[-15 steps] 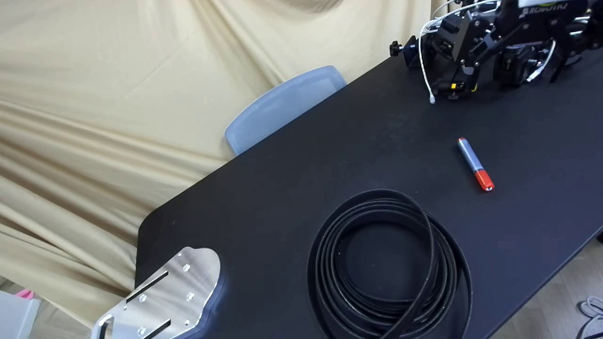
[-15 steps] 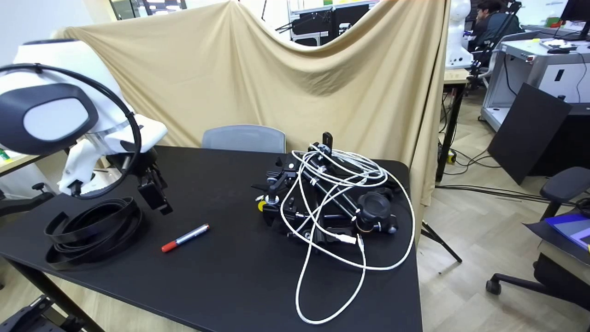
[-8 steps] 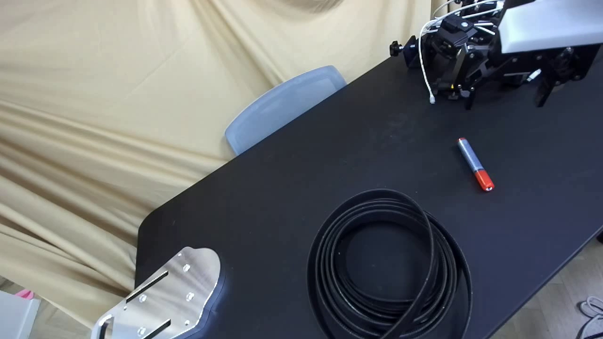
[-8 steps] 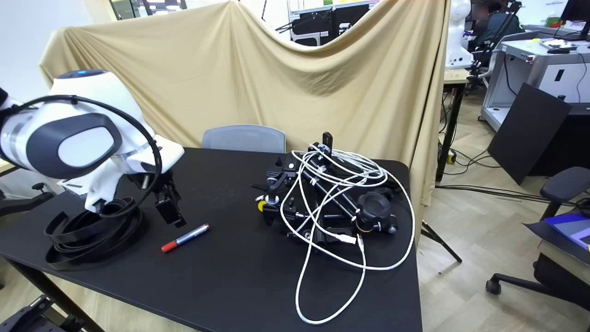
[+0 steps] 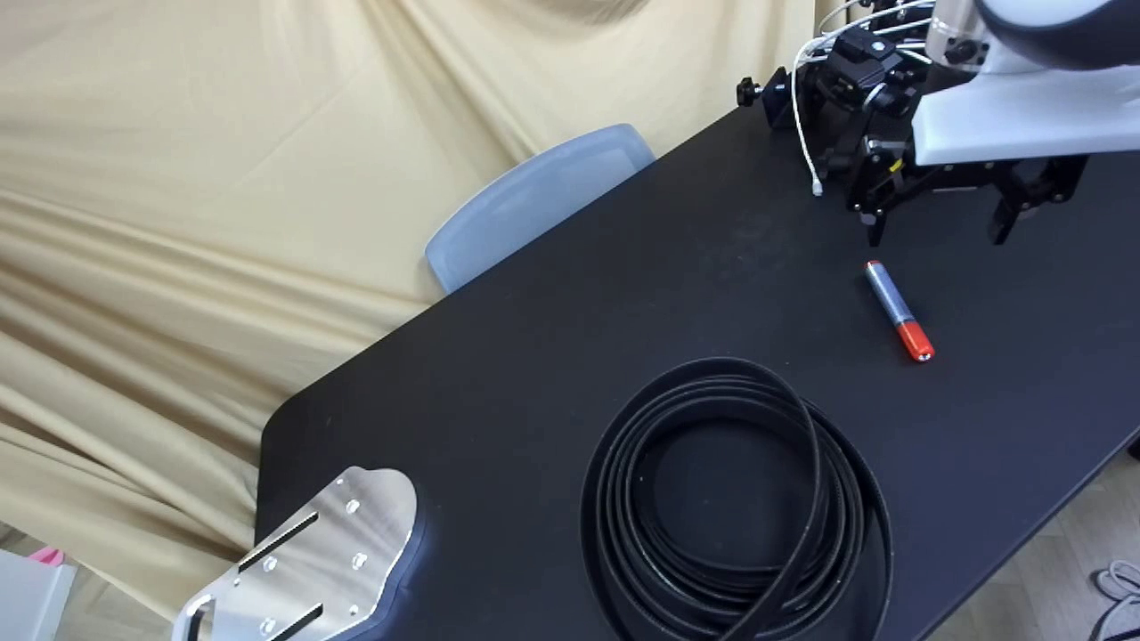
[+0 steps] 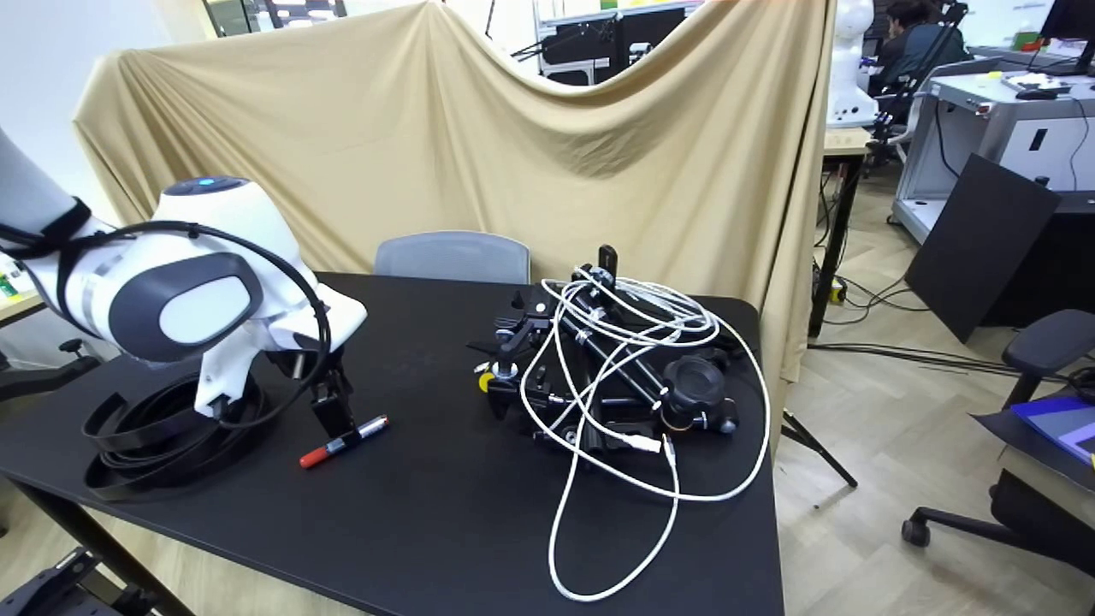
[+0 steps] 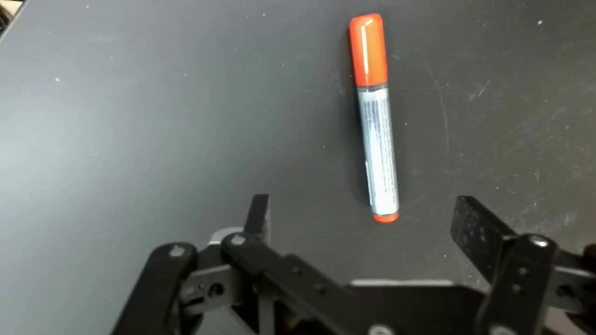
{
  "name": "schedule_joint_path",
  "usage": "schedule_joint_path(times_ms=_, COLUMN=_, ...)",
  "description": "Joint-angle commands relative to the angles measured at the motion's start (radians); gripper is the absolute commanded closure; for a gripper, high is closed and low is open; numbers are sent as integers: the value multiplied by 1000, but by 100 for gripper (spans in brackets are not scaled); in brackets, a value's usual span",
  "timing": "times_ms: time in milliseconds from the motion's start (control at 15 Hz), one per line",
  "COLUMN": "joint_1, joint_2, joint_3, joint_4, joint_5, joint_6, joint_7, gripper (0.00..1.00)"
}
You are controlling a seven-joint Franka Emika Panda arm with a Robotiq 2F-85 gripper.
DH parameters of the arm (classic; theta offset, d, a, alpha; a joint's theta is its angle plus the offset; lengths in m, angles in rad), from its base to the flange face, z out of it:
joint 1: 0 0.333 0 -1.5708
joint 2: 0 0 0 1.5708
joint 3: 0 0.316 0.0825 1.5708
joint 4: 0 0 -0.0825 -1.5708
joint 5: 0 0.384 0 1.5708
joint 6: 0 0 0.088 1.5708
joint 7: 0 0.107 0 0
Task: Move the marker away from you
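The marker, with a grey-blue barrel and a red-orange cap, lies on the black table in both exterior views (image 5: 898,307) (image 6: 316,458). In the wrist view the marker (image 7: 378,135) points up the picture, cap end farthest from the gripper. Its plain end lies between the two fingertips in the picture, touching neither. My gripper (image 7: 362,202) is wide open and empty. In an exterior view the gripper (image 5: 936,239) hangs just beyond the marker's plain end. In an exterior view the gripper (image 6: 340,432) overlaps the marker's middle and hides a little of it.
A coiled black cable (image 5: 621,499) lies near the marker. A metal plate (image 5: 334,543) sits by the table corner. Black clamps and tripod parts with a looped white cable (image 6: 599,368) stand on the table. A grey chair back (image 6: 453,257) rises behind the table edge.
The arm has come down and moved closer to the marker, its open fingers now low beside the plain end. The marker has not moved.
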Motion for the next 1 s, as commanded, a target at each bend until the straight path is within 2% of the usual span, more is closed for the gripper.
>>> schedule_joint_path(times_ms=0, joint_1=30, joint_2=80, joint_3=-27, joint_4=60, joint_5=32, joint_6=2, joint_7=-33, gripper=0)
schedule_joint_path(times_ms=533, joint_1=36, joint_2=191, joint_3=-38, joint_4=147, joint_5=65, joint_6=5, joint_7=-89, gripper=0)
schedule_joint_path(times_ms=600, joint_1=38, joint_2=205, joint_3=-39, joint_4=159, joint_5=69, joint_6=6, joint_7=-96, gripper=22)
schedule_joint_path(times_ms=667, joint_1=41, joint_2=216, joint_3=-41, joint_4=169, joint_5=73, joint_6=6, joint_7=-101, gripper=25)
schedule_joint_path(times_ms=933, joint_1=52, joint_2=255, joint_3=-49, joint_4=203, joint_5=74, joint_6=6, joint_7=-112, gripper=55)
